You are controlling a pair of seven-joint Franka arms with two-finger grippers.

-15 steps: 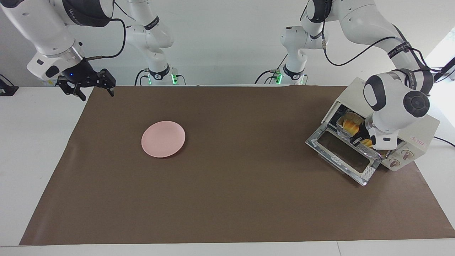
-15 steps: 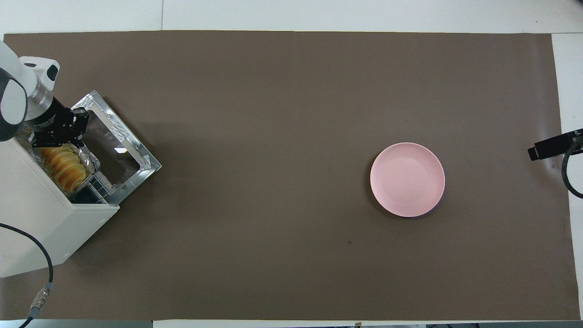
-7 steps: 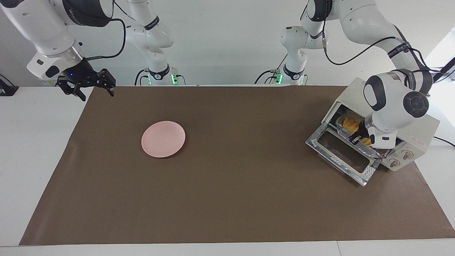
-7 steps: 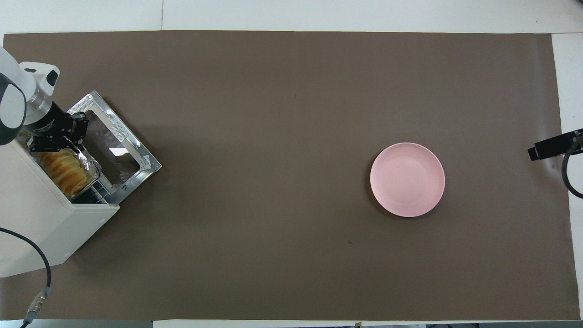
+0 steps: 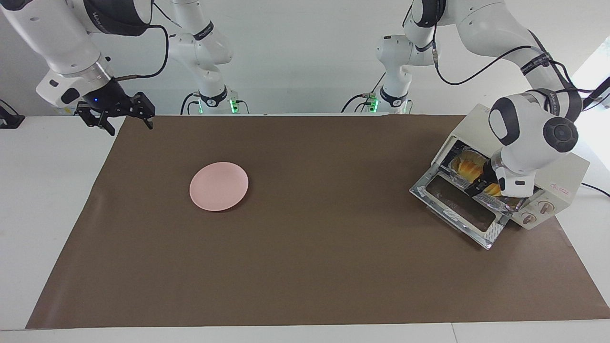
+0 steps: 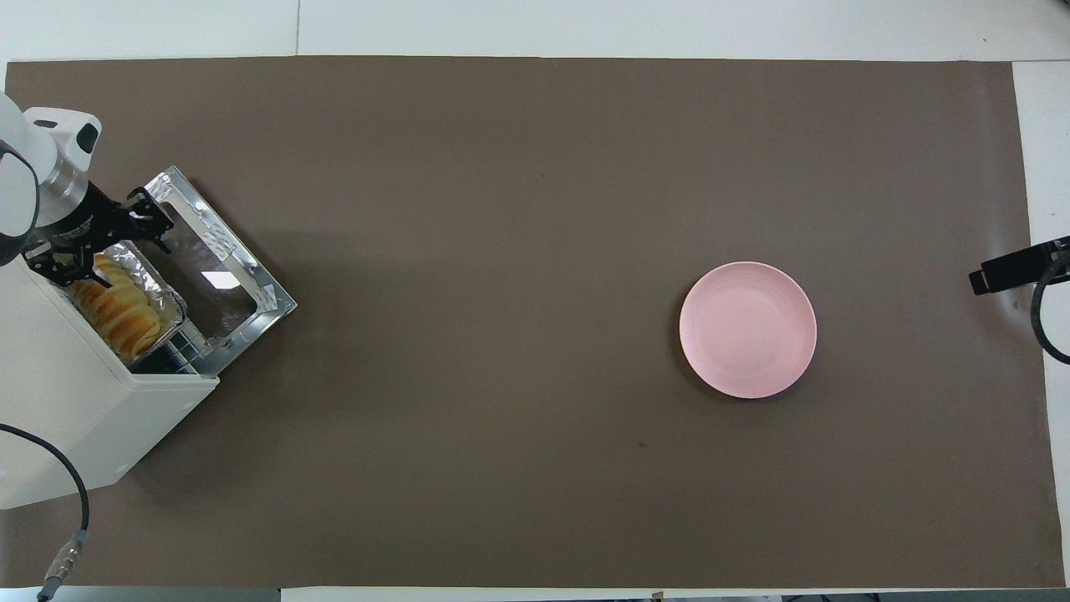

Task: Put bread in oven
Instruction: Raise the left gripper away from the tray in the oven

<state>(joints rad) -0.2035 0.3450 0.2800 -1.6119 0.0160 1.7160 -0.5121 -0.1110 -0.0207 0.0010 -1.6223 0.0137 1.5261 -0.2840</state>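
The left gripper (image 6: 104, 245) sits at the mouth of the cream-white boxy toaster oven (image 5: 562, 177), fingers spread wide and gripping nothing. Just under it, the ridged yellow-orange bread loaf (image 6: 115, 308) lies in a crinkled silver foil tray (image 6: 161, 288) on the dark wire rack inside, above the dropped glass door (image 5: 458, 205). Well apart, the right gripper (image 5: 121, 116) waits over the table's edge, jaws open and empty, with the round pink plate (image 5: 218, 186) lying on the brown mat (image 5: 305, 267).
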